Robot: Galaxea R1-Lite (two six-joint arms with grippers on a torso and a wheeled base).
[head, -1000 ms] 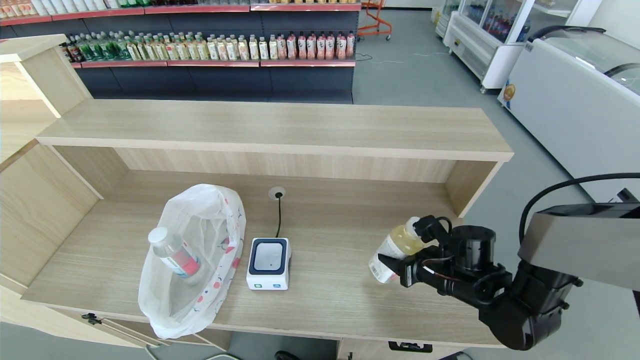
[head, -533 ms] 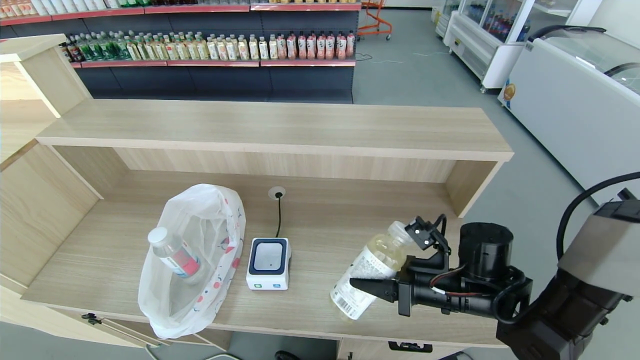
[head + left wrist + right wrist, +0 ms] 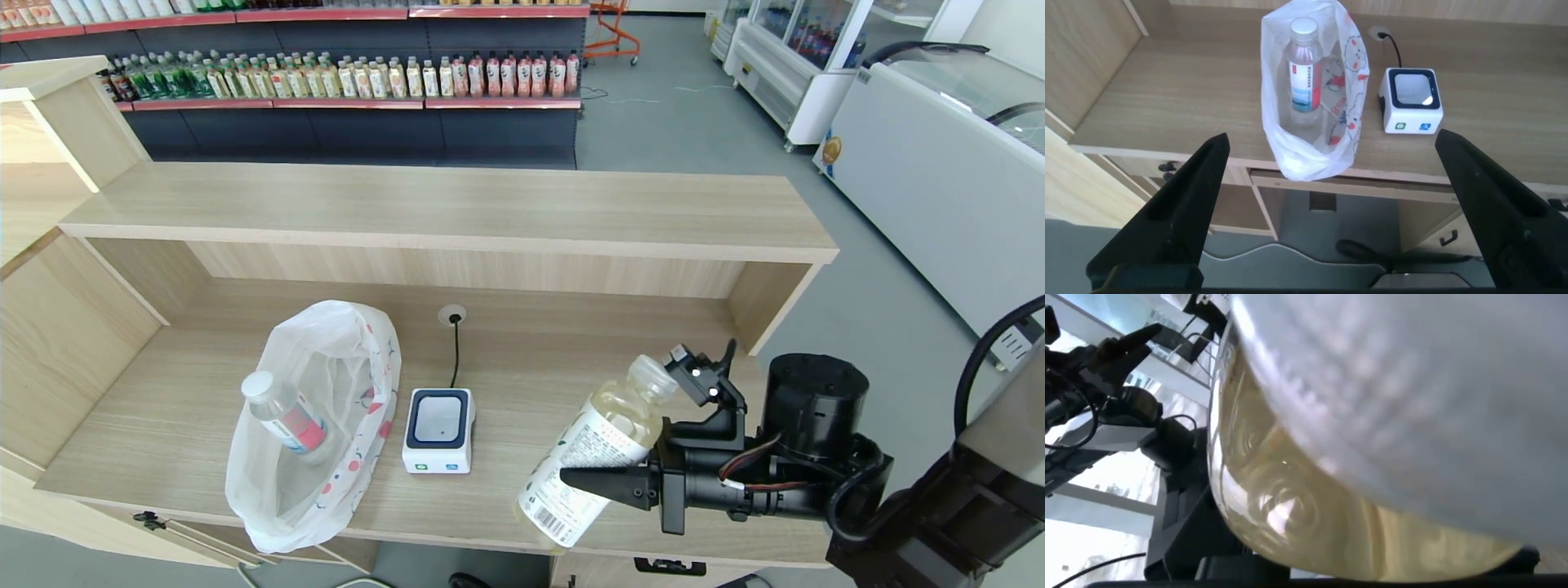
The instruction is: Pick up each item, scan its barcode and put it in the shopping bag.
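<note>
Right arm pose: the right arm [image 3: 784,482] enters from the lower right of the head view and stretches almost level toward the left, ending above the front edge of the counter [image 3: 531,351].
Right gripper: the right gripper [image 3: 620,420] is clamped on the yellow drink bottle [image 3: 588,453]. One dark finger [image 3: 600,482] lies across the label's lower side and the other is hidden behind the bottle.
Yellow drink bottle: it is lifted off the counter in the lower centre-right of the head view and tilted. Its cap points to the upper right and its base to the lower left, with a barcode showing near the base. In the right wrist view its pale yellow liquid [image 3: 1315,498] is pressed close to the lens.
Left gripper: the left gripper [image 3: 1331,140] has its two dark fingers [image 3: 1167,220] spread wide with nothing between them. It hangs in front of the counter's near edge.
Shopping bag: the shopping bag [image 3: 359,384] stands open on the counter at the lower left of the head view, just beside the scanner.
Bag contents: a clear bottle [image 3: 282,416] with a white cap and a red label leans inside the bag.
Scanner: the scanner [image 3: 439,429] is white with a dark window. It sits at lower centre, between the bag and the held bottle, and its cable [image 3: 455,351] runs back to a hole in the counter.
</note>
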